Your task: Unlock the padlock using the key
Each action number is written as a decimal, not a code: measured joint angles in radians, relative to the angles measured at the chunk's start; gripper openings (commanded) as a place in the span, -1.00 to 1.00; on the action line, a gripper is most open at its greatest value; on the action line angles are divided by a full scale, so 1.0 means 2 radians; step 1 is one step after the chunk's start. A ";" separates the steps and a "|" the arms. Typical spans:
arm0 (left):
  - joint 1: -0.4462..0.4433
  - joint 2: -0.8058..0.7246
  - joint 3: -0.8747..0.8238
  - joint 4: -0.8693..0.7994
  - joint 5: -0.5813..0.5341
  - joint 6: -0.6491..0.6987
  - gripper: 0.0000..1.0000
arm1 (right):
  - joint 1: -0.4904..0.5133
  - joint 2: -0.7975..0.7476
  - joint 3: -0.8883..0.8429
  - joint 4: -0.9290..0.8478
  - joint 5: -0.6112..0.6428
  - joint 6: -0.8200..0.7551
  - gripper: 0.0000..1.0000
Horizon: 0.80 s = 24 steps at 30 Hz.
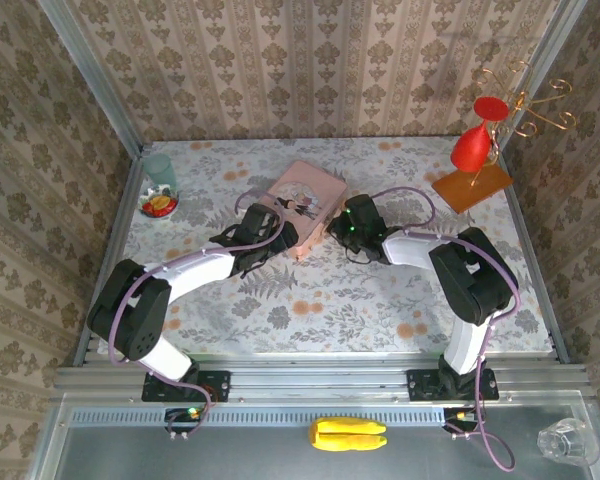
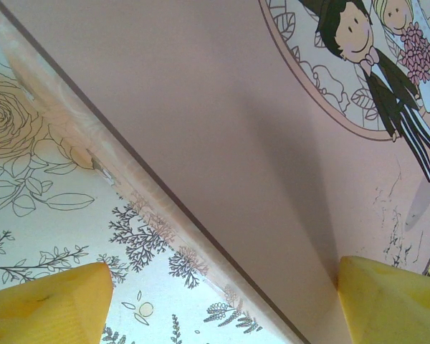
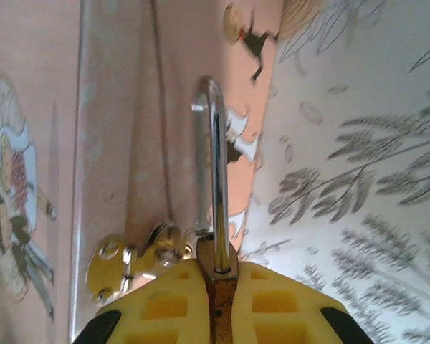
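The pink tin (image 1: 310, 185) lies in the middle of the table. My right gripper (image 3: 221, 271) is shut on the brass body of the padlock (image 3: 215, 165). The padlock's silvery shackle sticks out ahead of the fingers, along the tin's side (image 3: 122, 107) and next to the tin's brass hasp (image 3: 129, 264). In the top view the right gripper (image 1: 338, 228) sits at the tin's near right corner. My left gripper (image 2: 222, 308) is open, its yellow fingers (image 2: 46, 304) astride the tin's near edge (image 2: 222, 179); it touches nothing. The key is out of view.
A green cup (image 1: 161, 170) and a small dish of red and yellow bits (image 1: 159, 206) stand at the back left. A red wine glass hangs upside down on a gold rack with a wooden base at the back right. Patterned walls close three sides.
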 measured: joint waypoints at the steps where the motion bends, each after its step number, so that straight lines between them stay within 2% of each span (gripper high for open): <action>1: 0.000 0.000 0.000 0.000 0.000 0.000 0.64 | -0.005 0.000 0.000 -0.006 0.006 -0.005 -1.00; 8: 0.002 0.000 0.001 -0.001 0.005 0.004 0.66 | -0.017 -0.005 0.000 -0.042 0.032 -0.035 -1.00; 14: 0.005 -0.018 -0.004 -0.017 0.007 0.032 0.72 | -0.017 -0.044 -0.009 -0.059 0.035 -0.065 -1.00; 17: 0.008 -0.048 -0.027 -0.025 0.007 0.055 0.89 | -0.015 -0.071 -0.018 -0.067 0.034 -0.086 -1.00; 24: 0.014 -0.170 -0.110 -0.022 -0.004 0.104 1.00 | 0.008 -0.127 -0.045 -0.093 0.027 -0.133 -1.00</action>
